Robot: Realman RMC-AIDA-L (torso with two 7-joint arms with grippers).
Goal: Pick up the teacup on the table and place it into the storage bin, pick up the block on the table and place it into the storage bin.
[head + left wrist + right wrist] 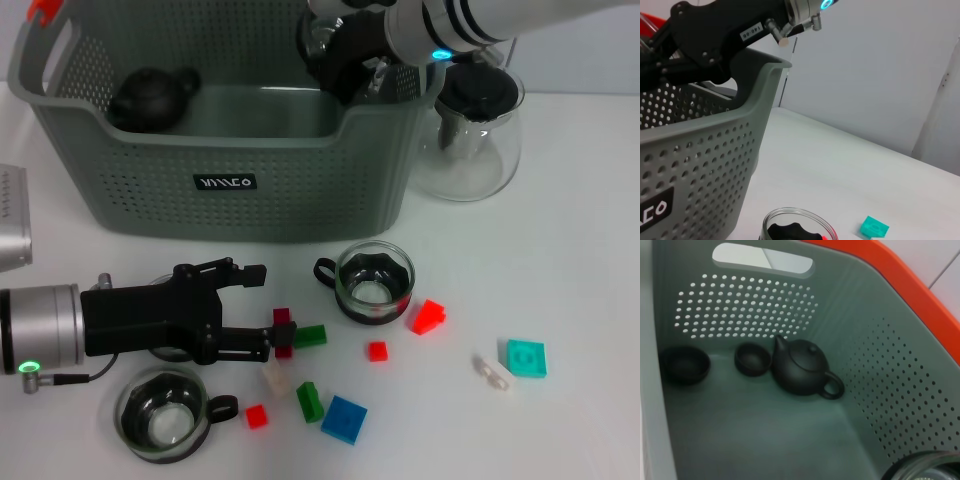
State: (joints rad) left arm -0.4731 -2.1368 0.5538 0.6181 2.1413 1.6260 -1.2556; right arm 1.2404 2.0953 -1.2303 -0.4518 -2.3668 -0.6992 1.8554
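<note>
Teacup (330,45) hangs over the basket's (250,205) far right corner, clenched in the right claw (345,60); release comes next. Left claw (262,312), spread wide, reaches toward a green block (309,336) before the basket.

A white table (580,300) is carrying the storage bin (220,190), a glass teapot (475,130) and three glass teacups (373,283). Small coloured blocks (343,418) are lying scattered in front

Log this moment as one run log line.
right gripper: over storage bin, holding glass teacup | left gripper: open, at red block on table
</note>
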